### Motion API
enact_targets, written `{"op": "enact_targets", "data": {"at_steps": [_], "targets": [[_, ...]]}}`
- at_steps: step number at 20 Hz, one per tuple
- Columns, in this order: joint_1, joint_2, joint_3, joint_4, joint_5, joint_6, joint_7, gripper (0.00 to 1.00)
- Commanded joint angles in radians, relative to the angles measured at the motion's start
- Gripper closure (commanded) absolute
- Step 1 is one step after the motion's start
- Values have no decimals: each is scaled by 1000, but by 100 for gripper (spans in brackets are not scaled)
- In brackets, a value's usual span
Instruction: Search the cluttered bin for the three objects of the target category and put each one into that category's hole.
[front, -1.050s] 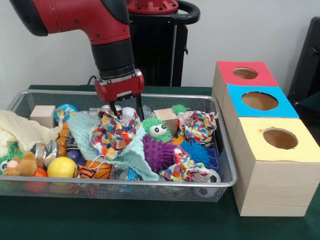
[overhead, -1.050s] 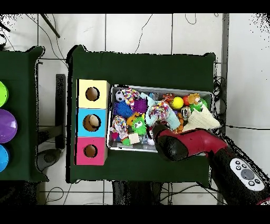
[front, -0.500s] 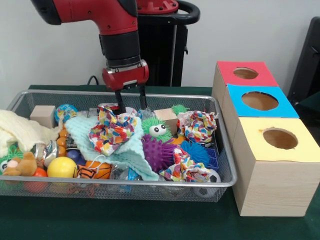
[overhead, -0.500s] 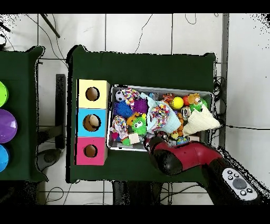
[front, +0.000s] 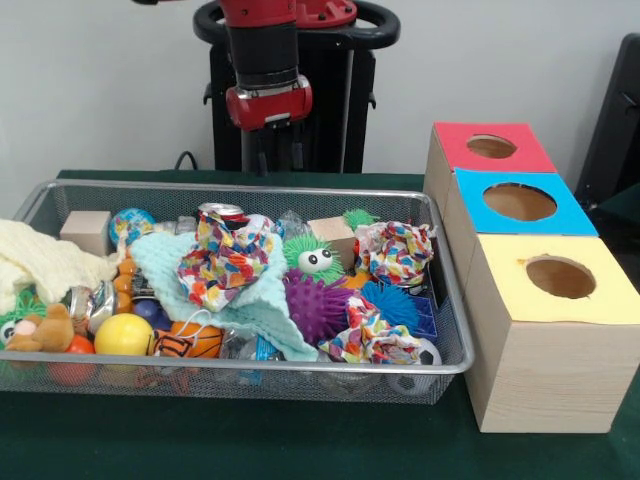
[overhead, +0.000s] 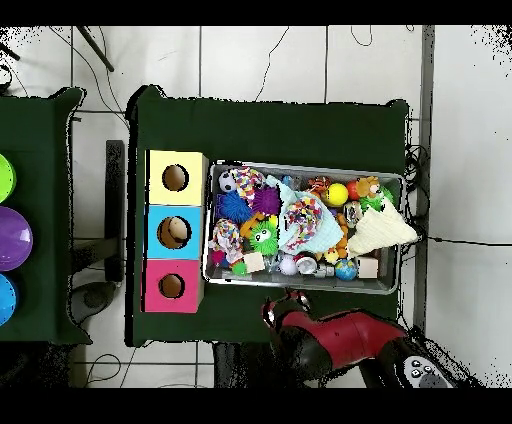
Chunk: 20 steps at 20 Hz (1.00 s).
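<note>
The wire bin (front: 250, 366) (overhead: 388, 289) is full of mixed toys. Three crumpled multicoloured cloths lie in it: one (front: 228, 262) on a mint cloth (front: 262, 305) at the middle, one (front: 398, 250) at the back right, one (front: 370, 338) at the front right. Beside the bin stand three wooden boxes with holes, topped red (front: 491, 146), blue (front: 519, 201) and yellow (front: 560, 277). My gripper (front: 279, 152) (overhead: 283, 312) hangs just behind the bin's back edge, open, with nothing in it.
Also in the bin are purple (front: 315, 305), green (front: 315, 258) and blue (front: 392, 303) spiky balls, a yellow ball (front: 123, 335), a small basketball (front: 195, 340), wooden blocks (front: 85, 230) and a cream cloth (front: 40, 260). Coloured bowls (overhead: 12, 238) sit on a neighbouring table.
My gripper has risen from the multicoloured cloth at the bin's middle and drawn back behind the bin, empty. The cloth lies much where it was.
</note>
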Motion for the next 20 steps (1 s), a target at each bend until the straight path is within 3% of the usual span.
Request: {"op": "enact_targets", "data": {"at_steps": [1,7,10,15,20], "targets": [[78,80,-152,-32,48,-179,260,0],[128,154,-202,-70,99,-262,233,0],[126,153,-193,-73,117,-254,214,0],[79,86,-118,-62,143,-139,164,0],[11,-39,-12,-17,201,27,92,0]]}}
